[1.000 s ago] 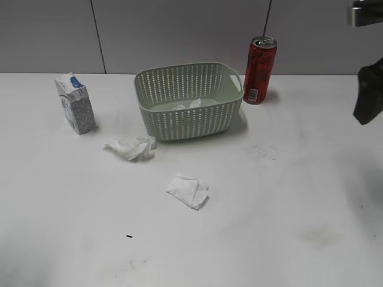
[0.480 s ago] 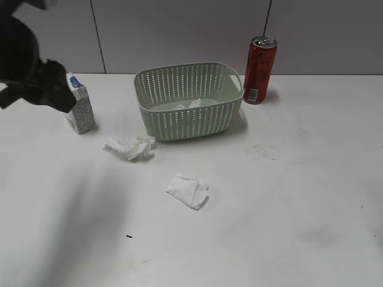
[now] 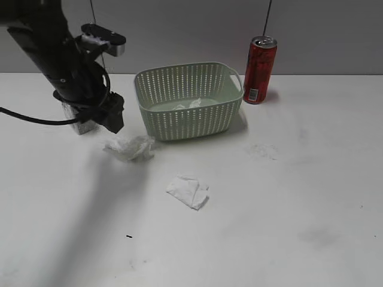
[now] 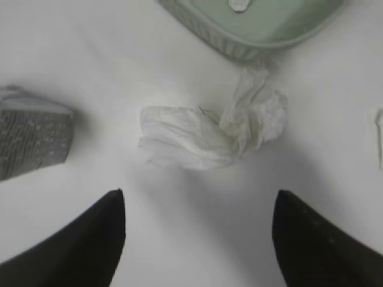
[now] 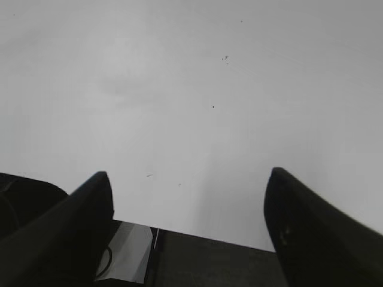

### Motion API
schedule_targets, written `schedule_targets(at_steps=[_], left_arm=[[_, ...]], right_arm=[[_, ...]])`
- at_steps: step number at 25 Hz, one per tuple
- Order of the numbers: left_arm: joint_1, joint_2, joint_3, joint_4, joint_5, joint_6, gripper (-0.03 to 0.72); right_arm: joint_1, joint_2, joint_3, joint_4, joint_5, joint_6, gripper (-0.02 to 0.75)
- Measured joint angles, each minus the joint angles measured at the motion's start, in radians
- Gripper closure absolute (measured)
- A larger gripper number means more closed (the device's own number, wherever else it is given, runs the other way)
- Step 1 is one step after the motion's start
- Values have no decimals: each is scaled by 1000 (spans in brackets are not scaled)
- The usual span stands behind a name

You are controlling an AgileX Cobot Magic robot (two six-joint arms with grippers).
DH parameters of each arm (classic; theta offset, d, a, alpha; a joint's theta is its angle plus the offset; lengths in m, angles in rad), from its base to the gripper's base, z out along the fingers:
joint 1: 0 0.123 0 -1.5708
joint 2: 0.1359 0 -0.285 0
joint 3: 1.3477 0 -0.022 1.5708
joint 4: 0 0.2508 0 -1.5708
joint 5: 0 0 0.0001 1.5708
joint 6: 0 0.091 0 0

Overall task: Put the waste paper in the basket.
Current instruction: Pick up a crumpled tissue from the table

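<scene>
Grey carton [image 3: 81, 119] mostly behind the left arm; basket [image 4: 251, 24] cropped by the wrist view's top edge.

My table [image 3: 287, 197] looks smooth and matt white, scuffed with faint grey smudges. The basket [image 3: 179, 113] is pale green plastic with a soft sheen, its sides perforated. The paper wads [image 4: 209, 134] are thin white tissue — crumpled, wrinkled, matt. The can [image 3: 260, 70] is glossy red metal with a silvery top. The carton [image 4: 33, 134] has a speckled grey, dull face. My left gripper [image 4: 197, 230] has matt black fingers [image 4: 90, 245] — plastic, by the look.
</scene>
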Motion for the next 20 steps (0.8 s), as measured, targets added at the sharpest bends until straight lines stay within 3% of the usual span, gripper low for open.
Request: schedule_targets(at_steps=[7,13,20], left_arm=[[0,82,-3,-5,-158,0,115],[-8,145,-4,-35,-181,0,115],[-48,187,-4,-44,-232,0,113]], right_arm=[[0,-371,142,1,1,18,146],[0,-691,184,1,13,26,146],[0,-895,240,1,15,51,146]])
